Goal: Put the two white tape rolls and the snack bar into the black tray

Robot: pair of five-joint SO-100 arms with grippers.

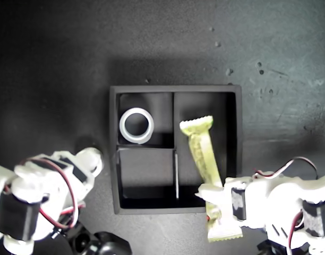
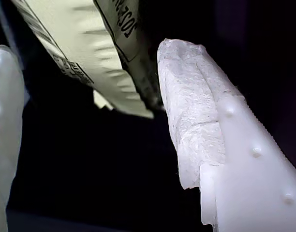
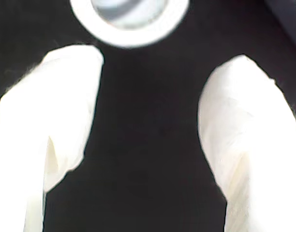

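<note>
Both hands gape, my first hand [image 2: 97, 125] astride the snack bar [image 1: 204, 154].

Both my arms are white printed plastic with black servo blocks set into them. Red and black cables loop over each, beside the black tray [image 1: 176, 89]. My first gripper [image 2: 95, 125]: a white finger [image 2: 244, 145] with small raised bumps and a rough taped tip. My second gripper [image 3: 148, 121]: two broad, rounded white fingers [image 3: 254, 135].
</note>
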